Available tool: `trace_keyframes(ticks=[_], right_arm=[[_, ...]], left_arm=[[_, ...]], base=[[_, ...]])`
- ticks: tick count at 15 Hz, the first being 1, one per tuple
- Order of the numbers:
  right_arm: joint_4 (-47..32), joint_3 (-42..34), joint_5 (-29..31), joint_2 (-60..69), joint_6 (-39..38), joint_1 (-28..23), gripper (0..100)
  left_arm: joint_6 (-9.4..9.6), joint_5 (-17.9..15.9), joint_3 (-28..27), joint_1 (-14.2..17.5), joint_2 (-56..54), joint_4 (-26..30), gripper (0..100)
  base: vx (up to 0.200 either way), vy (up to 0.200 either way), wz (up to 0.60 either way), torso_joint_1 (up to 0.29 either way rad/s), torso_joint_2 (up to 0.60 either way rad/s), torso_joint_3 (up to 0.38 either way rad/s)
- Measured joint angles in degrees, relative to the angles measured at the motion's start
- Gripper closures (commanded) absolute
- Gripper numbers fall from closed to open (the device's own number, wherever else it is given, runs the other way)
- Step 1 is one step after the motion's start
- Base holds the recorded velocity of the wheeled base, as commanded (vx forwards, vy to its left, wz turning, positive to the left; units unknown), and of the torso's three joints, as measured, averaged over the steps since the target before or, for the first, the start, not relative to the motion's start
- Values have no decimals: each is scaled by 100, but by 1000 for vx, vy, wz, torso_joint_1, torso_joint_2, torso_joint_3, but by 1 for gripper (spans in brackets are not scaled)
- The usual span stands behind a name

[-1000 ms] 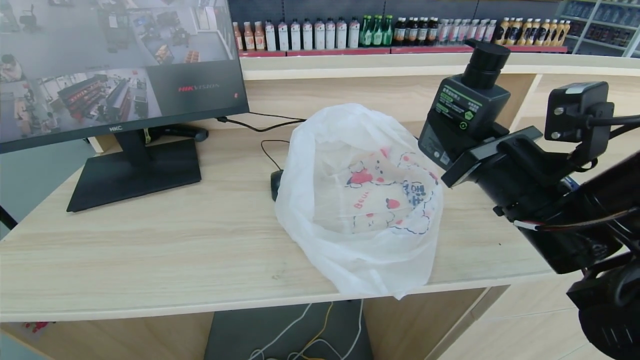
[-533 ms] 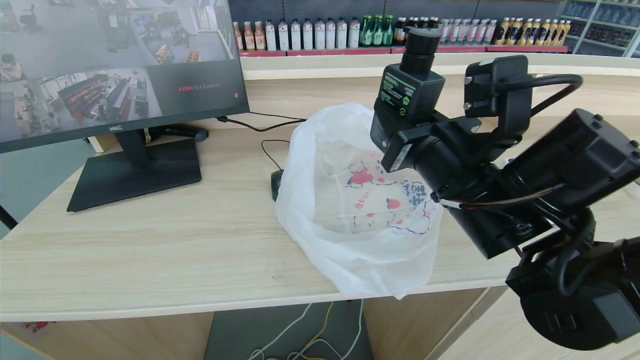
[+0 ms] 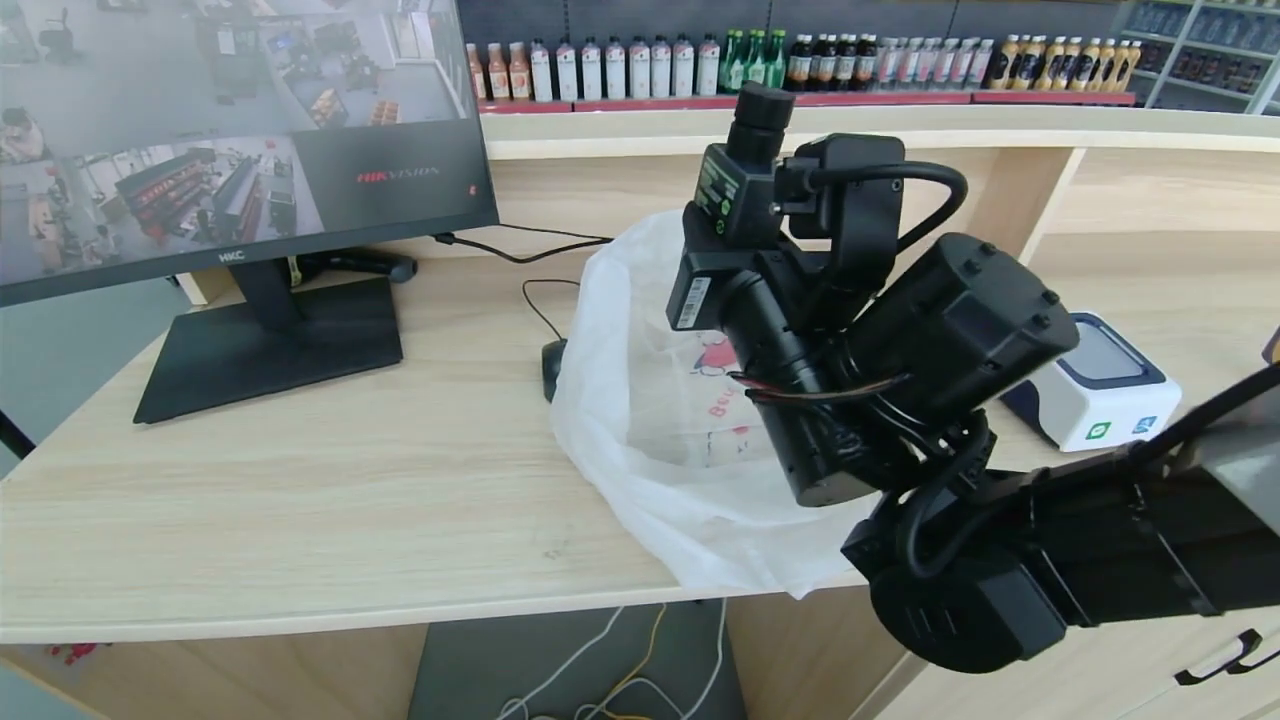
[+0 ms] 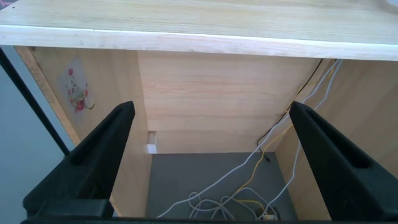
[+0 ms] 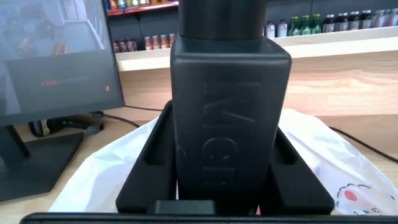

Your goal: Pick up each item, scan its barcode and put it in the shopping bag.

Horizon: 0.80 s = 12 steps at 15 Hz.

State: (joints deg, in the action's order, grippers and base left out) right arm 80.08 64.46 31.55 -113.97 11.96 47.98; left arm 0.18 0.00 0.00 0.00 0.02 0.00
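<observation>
Right gripper [image 3: 738, 262] is clamped on the dark bottle [image 3: 737, 188], up over the shopping bag's [image 3: 640, 400] 1 o'clock edge. Scanner [image 3: 1095, 385] at the bag's 3 o'clock. Left gripper [image 4: 211, 109] has its fingers wide apart, below the desk [image 4: 186, 25].

The shopping bag [image 3: 640, 450] is set mid-counter [image 3: 300, 480], near the front edge. The monitor [image 3: 230, 120] is placed left of it, farther back, and the mouse [image 3: 552, 368] just beside the bag's left side. The scanner [image 3: 1095, 385] is set to the right. The bottle [image 3: 745, 170] is held above the bag in the right gripper [image 3: 735, 265].
</observation>
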Motion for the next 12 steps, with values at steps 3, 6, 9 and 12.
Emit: trace_keyframes(ticks=[3,6,9,12], right_arm=[[6,26,90,-155,-4,2,100],[46,20,99,-297,-9,4,100],[105,33,228,-478,-13,9,100],[195,33,384,-662,-178,6,100]], left_arm=[[-2,0,0,0,0,0,0],[0,0,0,0,0,0,0],[0,2,0,0,0,0,0],[0,0,0,0,0,2,0]], base=[[0,0,0,0,0,0],[0,0,0,0,0,0],[0,0,0,0,0,0],[0,0,0,0,0,0]])
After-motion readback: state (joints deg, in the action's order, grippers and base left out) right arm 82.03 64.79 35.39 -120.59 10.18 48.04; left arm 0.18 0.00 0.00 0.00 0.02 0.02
